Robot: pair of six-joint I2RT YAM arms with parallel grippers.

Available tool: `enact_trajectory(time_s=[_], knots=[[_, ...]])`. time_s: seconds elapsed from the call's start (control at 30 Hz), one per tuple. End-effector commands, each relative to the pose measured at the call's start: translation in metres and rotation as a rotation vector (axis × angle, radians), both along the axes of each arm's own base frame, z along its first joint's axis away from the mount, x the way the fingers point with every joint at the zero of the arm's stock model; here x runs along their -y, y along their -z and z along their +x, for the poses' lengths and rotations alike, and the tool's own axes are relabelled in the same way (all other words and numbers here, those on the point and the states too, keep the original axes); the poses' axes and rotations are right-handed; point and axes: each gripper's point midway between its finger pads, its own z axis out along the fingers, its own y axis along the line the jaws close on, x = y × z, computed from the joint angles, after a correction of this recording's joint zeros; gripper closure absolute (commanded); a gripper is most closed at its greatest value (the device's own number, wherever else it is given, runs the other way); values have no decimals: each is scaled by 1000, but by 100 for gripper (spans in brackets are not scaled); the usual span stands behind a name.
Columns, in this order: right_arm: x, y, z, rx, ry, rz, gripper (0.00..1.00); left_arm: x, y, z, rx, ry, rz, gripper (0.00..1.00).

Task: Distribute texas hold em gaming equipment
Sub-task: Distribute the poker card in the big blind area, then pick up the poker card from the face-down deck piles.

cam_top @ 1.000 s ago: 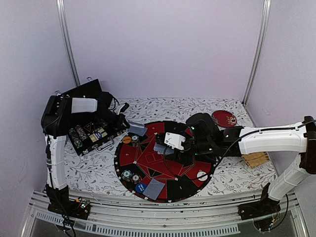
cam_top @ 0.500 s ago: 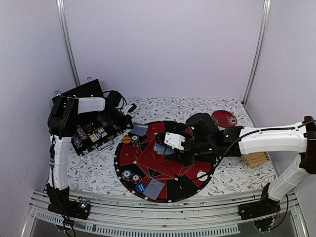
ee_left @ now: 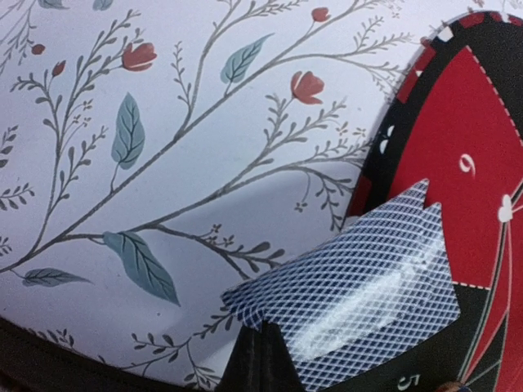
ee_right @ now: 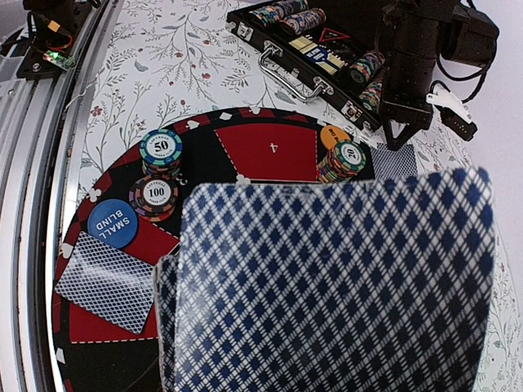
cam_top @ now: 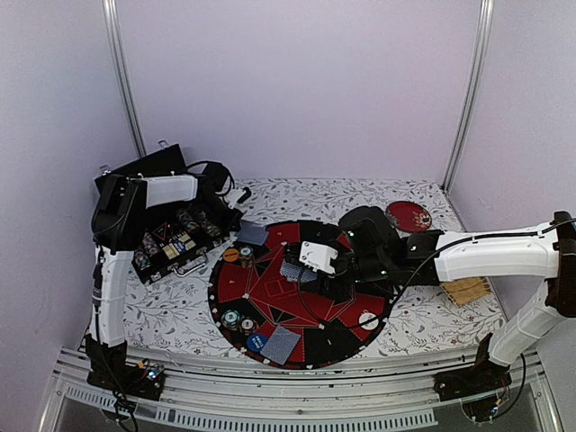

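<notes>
A round red-and-black poker mat (cam_top: 270,292) carries chip stacks (cam_top: 238,320), a blue button disc (cam_top: 256,342), an orange disc (cam_top: 231,255), a white disc (cam_top: 367,319) and a face-down card (cam_top: 281,345). Another grey-blue card (cam_top: 253,234) lies on the mat's far left rim. My left gripper (cam_top: 238,205) is shut, its tip (ee_left: 261,347) at that card's (ee_left: 359,286) far left edge. My right gripper (cam_top: 302,272) is shut on a stack of cards (ee_right: 327,286) above the mat's middle; the stack hides its fingers in the right wrist view.
An open black case (cam_top: 166,243) with chip rows stands left of the mat. A dark red plate (cam_top: 409,216) sits at the back right and a straw slatted mat (cam_top: 466,290) lies by the right arm. The flowered cloth (ee_left: 204,163) covers the table.
My left arm has swung right and back, bringing its gripper from beside the case to the far edge of the rim card. The card and my right arm have stayed put.
</notes>
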Motion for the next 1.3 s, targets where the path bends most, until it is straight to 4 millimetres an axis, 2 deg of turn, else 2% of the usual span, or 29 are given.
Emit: enact_trajectory(time_s=[0.0,0.03,0.13,0.27,0.37,0.47,0.53,0.6,0.7,0.77,0.87,1.0,1.1,1.27], knots=[[1,7,-1,-23,-2,-9,48,-4,5,6,16,-9,43,95],[1,6,-1,-22,-2,-8,48,-4,0,7,20,-12,35,87],[1,7,-1,-23,-3,-9,48,1,-14,7,41,-11,0,72],[1,6,-1,-25,-1,-8,48,7,-37,12,91,-12,-54,61],[1,6,-2,-25,-1,-7,48,12,-70,16,143,-31,-108,58],[3,6,-2,-22,1,-9,48,18,-113,11,186,-57,-198,57],[3,6,-1,-20,2,-11,48,26,-140,-6,188,-55,-303,53],[2,4,-1,-17,-1,-7,48,38,-177,-34,204,-23,-441,44],[0,-2,-2,-16,-9,8,48,64,-209,-95,169,61,-630,25],[-2,-7,-4,-20,-19,23,48,79,-219,-137,148,128,-703,20],[-4,-11,-5,-22,-28,39,48,96,-220,-191,111,204,-748,17],[-8,-14,-5,-24,-35,50,48,107,-226,-237,83,251,-827,12],[-11,-18,-6,-32,-42,71,48,109,-223,-251,97,254,-820,12],[-15,-22,-6,-37,-45,92,48,118,-209,-262,72,256,-805,16]])
